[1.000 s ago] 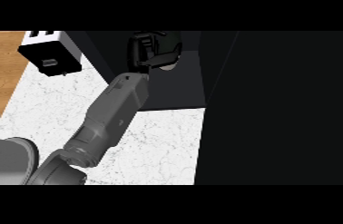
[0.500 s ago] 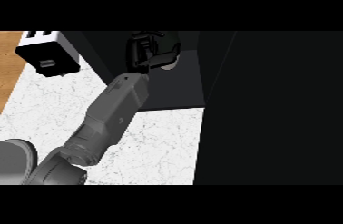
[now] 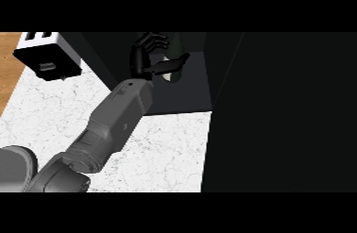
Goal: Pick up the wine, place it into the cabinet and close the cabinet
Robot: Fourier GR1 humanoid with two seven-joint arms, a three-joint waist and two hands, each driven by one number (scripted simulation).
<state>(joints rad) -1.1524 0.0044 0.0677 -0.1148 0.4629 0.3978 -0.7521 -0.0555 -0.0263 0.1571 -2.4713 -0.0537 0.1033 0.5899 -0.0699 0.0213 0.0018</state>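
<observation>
Since the earlier frame, the left hand (image 3: 150, 57) has opened: its fingers are spread and the thumb stands out to the right, where they were previously curled round the wine (image 3: 174, 62). The hand holds nothing now. The forearm reaches across the white counter (image 3: 167, 152) into the dark cabinet (image 3: 188, 93).

The wine stands inside the cabinet, just beside the thumb; whether they touch cannot be determined. Much of its dim, dark green body shows, with a pale label.

The placing step appears complete. The next move calls for drawing the arm clear without knocking the bottle, then swinging the cabinet door (image 3: 279, 114) shut. The right hand is not visible.
</observation>
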